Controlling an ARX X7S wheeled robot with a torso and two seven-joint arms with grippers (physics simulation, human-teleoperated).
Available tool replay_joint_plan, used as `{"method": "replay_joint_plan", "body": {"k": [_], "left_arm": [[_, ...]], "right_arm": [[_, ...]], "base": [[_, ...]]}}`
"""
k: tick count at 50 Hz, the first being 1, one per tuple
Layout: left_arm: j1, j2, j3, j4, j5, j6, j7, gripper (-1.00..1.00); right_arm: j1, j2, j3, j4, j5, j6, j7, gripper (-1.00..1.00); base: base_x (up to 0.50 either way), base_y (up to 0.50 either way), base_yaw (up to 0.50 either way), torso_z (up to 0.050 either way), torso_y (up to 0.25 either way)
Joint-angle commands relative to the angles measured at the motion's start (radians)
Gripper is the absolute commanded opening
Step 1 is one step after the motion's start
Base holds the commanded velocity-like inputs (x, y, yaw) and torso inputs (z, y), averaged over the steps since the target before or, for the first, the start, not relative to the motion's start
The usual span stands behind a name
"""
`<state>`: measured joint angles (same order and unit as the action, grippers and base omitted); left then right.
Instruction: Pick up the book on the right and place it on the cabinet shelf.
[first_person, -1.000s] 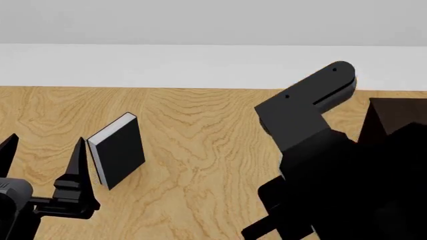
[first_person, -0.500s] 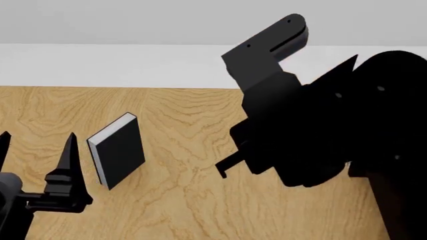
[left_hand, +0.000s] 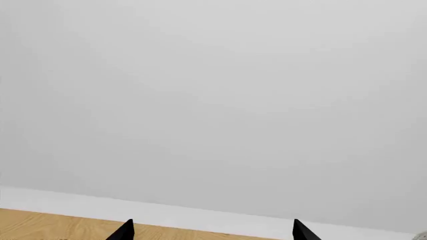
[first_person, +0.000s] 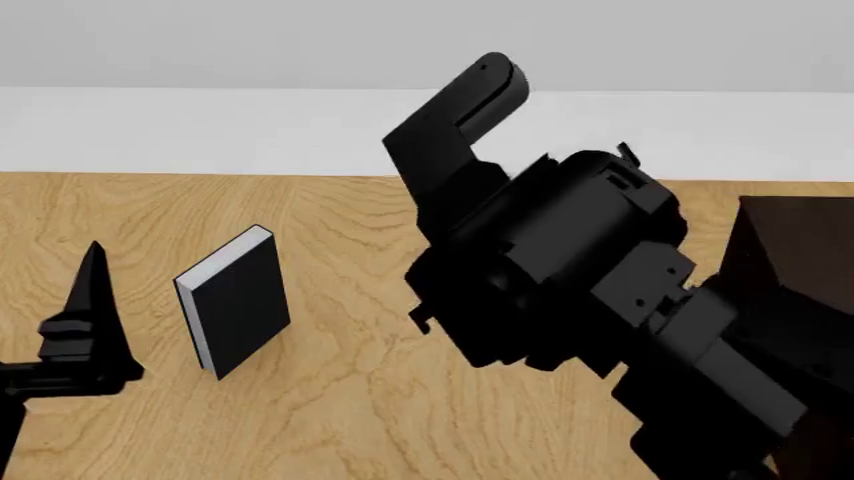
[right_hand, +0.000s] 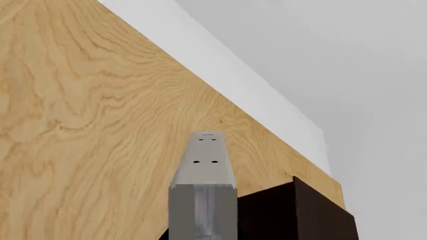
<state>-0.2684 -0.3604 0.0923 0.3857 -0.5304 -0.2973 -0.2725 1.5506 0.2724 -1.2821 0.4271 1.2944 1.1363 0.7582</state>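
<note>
The right arm (first_person: 561, 290) has swung up and across, and the left fingers (first_person: 91, 300), spread wide, have slid away from the black book (first_person: 240, 300). I cannot tell how the right fingers stand. A grey slab (right_hand: 203, 200), perhaps the book, stands before the cabinet (right_hand: 293, 215). It looks stiff, smooth and likely slippery, so pinch across the covers. No writing shows.

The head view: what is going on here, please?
The robot's right arm is lifted over the wooden surface, beside the dark cabinet. Its wrist camera shows a grey upright object directly in front of it, near the cabinet. This may be the grey book, but the grip itself is not visible. The left gripper is open and holds nothing. A black-covered book sits untouched on the wood.
</note>
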Motion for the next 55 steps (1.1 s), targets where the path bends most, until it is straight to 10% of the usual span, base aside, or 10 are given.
{"method": "replay_joint_plan", "body": {"k": [1, 12, 55], "left_arm": [[-0.003, -0.003, -0.013, -0.007, -0.019, 0.001, -0.001, 1.0], [-0.005, -0.011, -0.031, -0.024, -0.032, 0.009, 0.001, 1.0], [-0.07, 0.003, -0.015, -0.125, -0.033, 0.022, 0.009, 1.0]], "right_arm": [[-0.028, -0.119, -0.074, 0.119, -0.224, -0.083, -0.003, -1.0], [-0.069, -0.271, -0.176, 0.392, -0.365, -0.226, -0.076, -1.0], [-0.302, -0.272, -0.245, 0.452, -0.642, -0.168, 0.09, -1.0]], "base": [[0.0, 0.0, 0.0, 0.0, 0.0], [0.0, 0.0, 0.0, 0.0, 0.001], [0.0, 0.0, 0.0, 0.0, 0.001]]}}
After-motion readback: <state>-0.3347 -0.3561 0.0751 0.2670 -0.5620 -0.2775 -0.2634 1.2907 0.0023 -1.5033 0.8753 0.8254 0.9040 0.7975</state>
